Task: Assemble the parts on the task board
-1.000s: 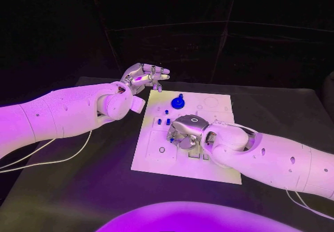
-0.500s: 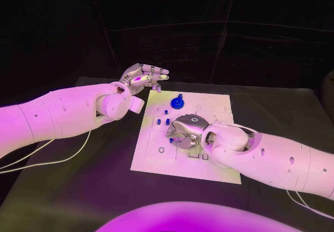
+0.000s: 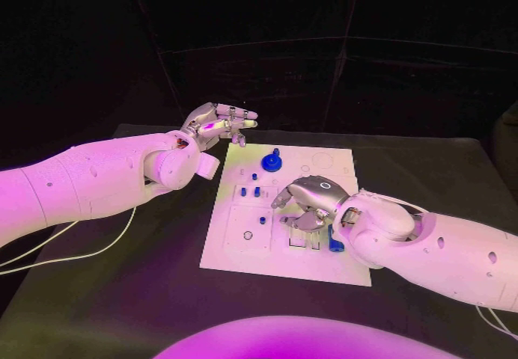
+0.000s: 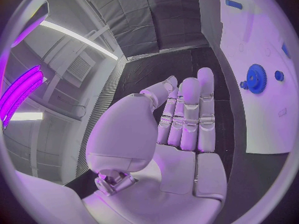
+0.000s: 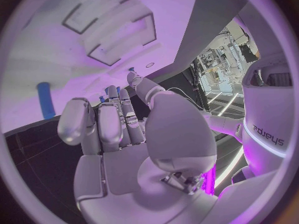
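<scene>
The white task board (image 3: 251, 247) lies in the middle of the table. A blue gear (image 3: 272, 159) stands near its far edge, and small blue pegs (image 3: 244, 191) stand in its left half. My right hand (image 3: 308, 203) hovers over the board's centre with its fingers bent down, holding nothing. A blue cylinder (image 3: 336, 243) lies on the board just beside that hand; the right wrist view shows the cylinder (image 5: 45, 100) apart from the fingers (image 5: 99, 119). My left hand (image 3: 219, 122) is raised off the board's far left corner, fingers (image 4: 187, 114) straight and empty, with the gear (image 4: 255, 77) beyond them.
Rectangular slots (image 5: 118, 40) are cut into the board near my right hand. Bare black table (image 3: 129, 292) surrounds the board on all sides. A white cable (image 3: 75, 250) trails under the left arm.
My right hand has shifted a little toward the right, and a blue cylinder now shows lying on the board beside it. The left hand has barely moved.
</scene>
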Robot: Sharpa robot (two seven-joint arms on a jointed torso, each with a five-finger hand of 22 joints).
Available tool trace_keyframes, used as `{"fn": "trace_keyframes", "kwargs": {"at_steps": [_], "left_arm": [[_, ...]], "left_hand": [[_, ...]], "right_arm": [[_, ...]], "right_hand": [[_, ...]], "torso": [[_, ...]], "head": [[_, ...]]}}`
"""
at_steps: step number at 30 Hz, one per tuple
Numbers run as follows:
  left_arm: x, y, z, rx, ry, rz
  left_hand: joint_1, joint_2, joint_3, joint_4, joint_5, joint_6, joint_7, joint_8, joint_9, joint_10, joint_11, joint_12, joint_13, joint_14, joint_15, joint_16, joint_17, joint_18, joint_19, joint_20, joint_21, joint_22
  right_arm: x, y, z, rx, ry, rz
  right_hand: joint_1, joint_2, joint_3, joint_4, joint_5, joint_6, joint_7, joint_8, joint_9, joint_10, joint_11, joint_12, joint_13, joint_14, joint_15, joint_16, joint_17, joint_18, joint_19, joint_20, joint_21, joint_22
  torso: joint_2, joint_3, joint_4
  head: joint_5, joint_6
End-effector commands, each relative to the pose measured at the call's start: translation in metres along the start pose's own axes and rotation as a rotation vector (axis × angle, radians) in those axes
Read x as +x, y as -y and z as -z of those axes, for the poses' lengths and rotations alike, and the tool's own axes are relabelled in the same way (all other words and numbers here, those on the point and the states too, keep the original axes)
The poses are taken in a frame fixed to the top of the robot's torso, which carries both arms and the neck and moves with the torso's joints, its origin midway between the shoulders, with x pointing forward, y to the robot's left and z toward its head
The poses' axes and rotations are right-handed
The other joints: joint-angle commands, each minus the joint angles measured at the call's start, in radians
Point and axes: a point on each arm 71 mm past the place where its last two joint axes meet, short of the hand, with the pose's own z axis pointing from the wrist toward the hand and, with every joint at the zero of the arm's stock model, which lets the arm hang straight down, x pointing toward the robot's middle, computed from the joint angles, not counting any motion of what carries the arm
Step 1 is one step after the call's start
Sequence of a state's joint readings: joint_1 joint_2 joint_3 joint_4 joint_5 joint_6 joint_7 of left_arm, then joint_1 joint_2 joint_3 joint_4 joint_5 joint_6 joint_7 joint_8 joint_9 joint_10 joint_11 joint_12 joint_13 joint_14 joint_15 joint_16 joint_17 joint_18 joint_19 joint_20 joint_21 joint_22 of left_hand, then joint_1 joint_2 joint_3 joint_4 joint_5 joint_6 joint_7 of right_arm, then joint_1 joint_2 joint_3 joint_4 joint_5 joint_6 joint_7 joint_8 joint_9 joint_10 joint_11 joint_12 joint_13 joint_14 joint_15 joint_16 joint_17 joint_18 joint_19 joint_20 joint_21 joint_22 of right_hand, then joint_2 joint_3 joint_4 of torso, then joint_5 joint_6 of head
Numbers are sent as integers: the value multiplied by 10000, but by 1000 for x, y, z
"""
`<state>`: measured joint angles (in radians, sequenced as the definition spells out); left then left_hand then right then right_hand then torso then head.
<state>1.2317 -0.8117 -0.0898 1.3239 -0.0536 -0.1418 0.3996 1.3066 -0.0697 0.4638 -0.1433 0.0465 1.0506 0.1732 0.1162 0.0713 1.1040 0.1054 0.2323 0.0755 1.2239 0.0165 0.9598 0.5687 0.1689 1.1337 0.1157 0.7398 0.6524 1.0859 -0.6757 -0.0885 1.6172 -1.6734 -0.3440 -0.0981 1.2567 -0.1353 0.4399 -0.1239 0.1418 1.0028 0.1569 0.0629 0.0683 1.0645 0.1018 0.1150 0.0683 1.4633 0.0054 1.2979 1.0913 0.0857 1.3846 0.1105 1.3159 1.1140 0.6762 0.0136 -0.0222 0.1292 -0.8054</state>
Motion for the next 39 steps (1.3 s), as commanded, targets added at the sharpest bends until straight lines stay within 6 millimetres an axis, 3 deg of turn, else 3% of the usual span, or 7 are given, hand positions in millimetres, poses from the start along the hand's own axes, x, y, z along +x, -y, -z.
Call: {"fn": "trace_keyframes", "kwargs": {"at_steps": [1, 5, 10, 23, 30, 34, 39], "left_arm": [[1, 1, 0, 16, -127, 94], [0, 1, 0, 15, -127, 92], [1, 1, -1, 29, -122, 88], [1, 0, -2, 41, -133, 84], [1, 0, -2, 36, -138, 86], [1, 0, -1, 29, -139, 86], [1, 0, -1, 17, -133, 84]], "left_hand": [[-23, 70, -65, -22, 14, -12, 41, 31, -16, -75, -13, 58, 8, -68, -1, -60, -16, 137, -74, -6, -40, -9], [-24, 73, -68, -21, 14, -11, 39, 34, -15, -75, -14, 62, 9, -70, 0, -60, -19, 137, -75, -5, -44, -11], [-24, 73, -68, -21, 14, -11, 39, 34, -15, -75, -14, 62, 9, -70, 0, -60, -19, 137, -75, -5, -44, -11], [-18, 81, -72, -22, 14, -5, 34, 40, -14, -71, -19, 72, 11, -73, 0, -61, -24, 138, -76, -3, -51, -15], [-18, 81, -72, -22, 14, -5, 34, 40, -14, -71, -19, 72, 11, -73, 0, -61, -24, 138, -76, -3, -51, -15], [-13, 88, -81, -24, 14, 1, 29, 50, -12, -65, -23, 87, 13, -76, -2, -62, -30, 139, -76, -3, -60, -22], [-13, 88, -81, -24, 14, 1, 29, 50, -12, -65, -23, 87, 13, -76, -2, -62, -30, 139, -76, -3, -60, -22]], "right_arm": [[-13, 11, 7, 682, 215, -398], [-26, 31, 18, 1337, 84, -102], [-34, 49, 26, 1839, -26, 292], [-32, 55, 21, 1997, -385, 496], [-31, 56, 17, 2053, -470, 590], [-30, 58, 15, 2122, -648, 695], [-29, 59, 14, 2126, -702, 794]], "right_hand": [[83, -3, -82, -5, 28, 68, -40, 61, 9, 47, -52, 50, 16, 219, 17, -69, -19, 76, 5, -10, -2, 13], [95, -126, -322, 32, 22, -52, -78, 8, -16, -135, -61, 109, -15, 213, 10, -97, -73, 80, 10, -13, -27, -18], [203, -192, -698, 97, 18, -375, -155, -14, -33, -425, -33, 165, -34, 201, 28, -151, -170, 84, 7, 14, -79, -85], [450, -4, -926, 174, 62, -316, -202, 33, -3, -471, -31, 344, -17, 206, 36, -160, -205, 92, 15, 30, -121, -134], [638, 220, -782, 187, -52, -147, -193, 63, 11, -294, -65, 520, -27, 215, 7, -147, -205, 90, 38, 11, -123, -131], [764, 439, -358, 201, -238, 301, -130, 182, 55, 470, -196, 810, -8, 257, -103, -60, -99, 66, 118, -68, -45, -3], [835, 473, 40, 157, -299, 582, -146, 211, 54, 950, -280, 810, -19, 295, -170, 33, 9, 39, 193, -151, 40, 123]], "torso": [[-39, -13, -33], [-59, -31, -56], [-35, -9, -20], [-34, -12, -23], [-36, -20, -27], [-30, -14, -23], [-35, -10, -29]], "head": [[-105, 41], [-164, 109], [-236, 189], [-237, 207], [-242, 205], [-243, 188], [-239, 174]]}}
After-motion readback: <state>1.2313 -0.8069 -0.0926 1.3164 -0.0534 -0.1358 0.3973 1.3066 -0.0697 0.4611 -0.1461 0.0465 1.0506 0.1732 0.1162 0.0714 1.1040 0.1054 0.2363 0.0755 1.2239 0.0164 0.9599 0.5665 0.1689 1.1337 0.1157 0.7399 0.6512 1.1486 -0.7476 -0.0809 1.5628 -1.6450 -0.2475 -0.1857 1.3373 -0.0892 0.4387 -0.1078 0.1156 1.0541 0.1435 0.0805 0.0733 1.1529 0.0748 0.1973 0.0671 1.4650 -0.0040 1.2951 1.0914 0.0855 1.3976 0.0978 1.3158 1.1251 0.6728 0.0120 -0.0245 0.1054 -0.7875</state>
